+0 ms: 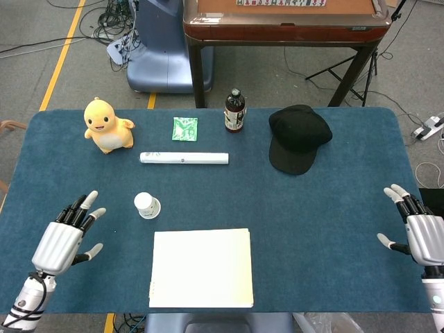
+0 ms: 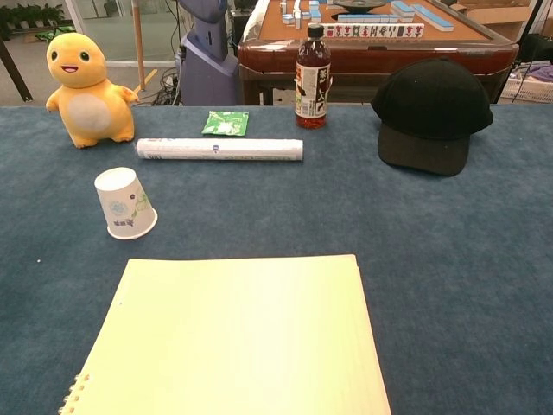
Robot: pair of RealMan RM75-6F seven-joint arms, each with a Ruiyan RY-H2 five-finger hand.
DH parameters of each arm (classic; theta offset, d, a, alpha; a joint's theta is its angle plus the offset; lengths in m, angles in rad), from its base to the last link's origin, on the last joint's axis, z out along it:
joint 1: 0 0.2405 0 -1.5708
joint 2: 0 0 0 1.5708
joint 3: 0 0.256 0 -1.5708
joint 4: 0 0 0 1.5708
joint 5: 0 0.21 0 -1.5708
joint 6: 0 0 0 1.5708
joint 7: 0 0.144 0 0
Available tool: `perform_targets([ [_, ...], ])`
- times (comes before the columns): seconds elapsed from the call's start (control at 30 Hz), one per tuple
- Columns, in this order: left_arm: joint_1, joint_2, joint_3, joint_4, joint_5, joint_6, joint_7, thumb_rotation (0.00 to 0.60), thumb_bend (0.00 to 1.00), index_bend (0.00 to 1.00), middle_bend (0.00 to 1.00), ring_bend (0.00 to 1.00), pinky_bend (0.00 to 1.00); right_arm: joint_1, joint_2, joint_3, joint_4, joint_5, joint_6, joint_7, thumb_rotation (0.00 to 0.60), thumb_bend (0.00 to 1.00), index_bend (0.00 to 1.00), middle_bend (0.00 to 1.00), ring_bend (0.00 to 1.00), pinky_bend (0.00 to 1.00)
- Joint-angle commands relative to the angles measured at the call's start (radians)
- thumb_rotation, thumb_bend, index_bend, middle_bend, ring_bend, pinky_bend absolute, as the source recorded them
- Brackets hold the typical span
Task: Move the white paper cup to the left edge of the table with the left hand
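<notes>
Covering the table, blue cloth (image 1: 333, 208) meets grey floor (image 1: 41, 62).

We see a grey floor (image 1: 41, 41) with a yellow line (image 1: 61, 55) and loose cables (image 1: 104, 24). Beyond the blue table's (image 1: 333, 208) far edge stands a mahjong table (image 1: 286, 21), with a blue-grey machine base (image 1: 158, 48) beside it.
</notes>
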Motion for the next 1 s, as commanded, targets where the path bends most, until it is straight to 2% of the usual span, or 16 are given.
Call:
perform_targets([
  [0.03,-0.021,-0.020,-0.006,0.002,0.012,-0.018,0.022,0.600,0.15,0.22,0.00,0.00,0.17,-0.001,0.003,0.002,-0.001,0.007,-0.003,0.000,0.600,0.00,0.15,0.13,0.14,0.37],
  [0.57,-0.132,-0.108,-0.011,0.042,0.061,-0.126,0.151,0.600,0.15,0.19,0.00,0.00,0.20,-0.007,0.022,0.007,-0.011,0.024,-0.008,0.015,0.600,0.00,0.15,0.13,0.14,0.37],
  [1.0,-0.228,-0.166,-0.044,0.115,0.063,-0.201,0.232,0.600,0.15,0.19,0.00,0.00,0.20,-0.010,0.030,0.008,-0.013,0.025,-0.007,0.029,0.600,0.00,0.15,0.13,0.14,0.37],
])
